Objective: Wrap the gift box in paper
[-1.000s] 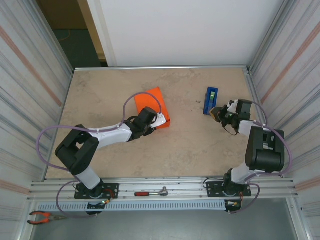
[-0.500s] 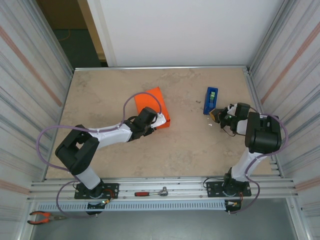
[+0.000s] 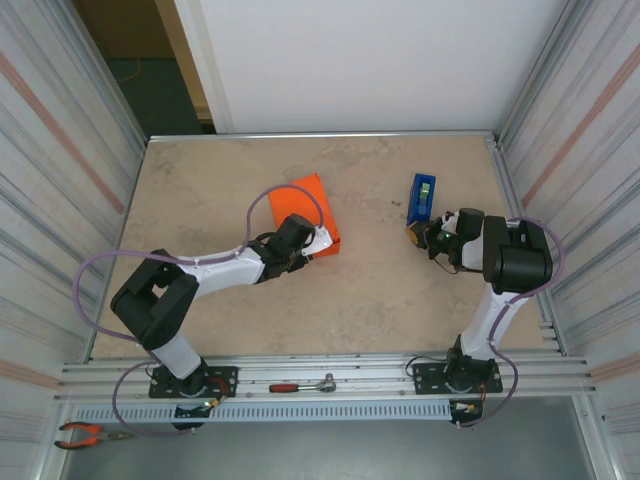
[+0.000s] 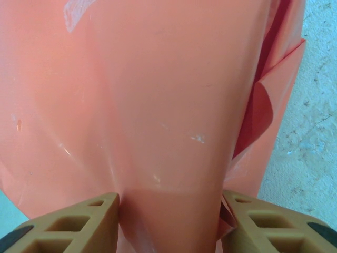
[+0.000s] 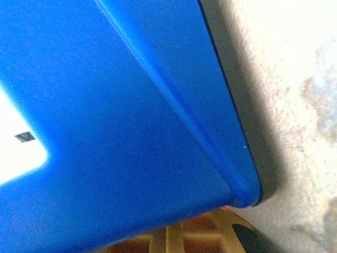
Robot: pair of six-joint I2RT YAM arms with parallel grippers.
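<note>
Table (image 3: 360,290) first: the gift box (image 3: 300,205) sits left of centre, skewed, under its orange paper (image 4: 158,105). It's well away from the right gripper (image 3: 418,233) and right up against the left gripper (image 3: 322,243). That one's about half open, pinching a fold of paper between its fingers (image 4: 68,226), I think; the box edges are hidden. The blue tape dispenser (image 3: 421,198) lies lengthwise just beyond the right gripper, which is closed up and holding a bit of tape.

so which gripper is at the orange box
The left gripper: it grips the orange box; the right gripper is by the blue dispenser.
</note>
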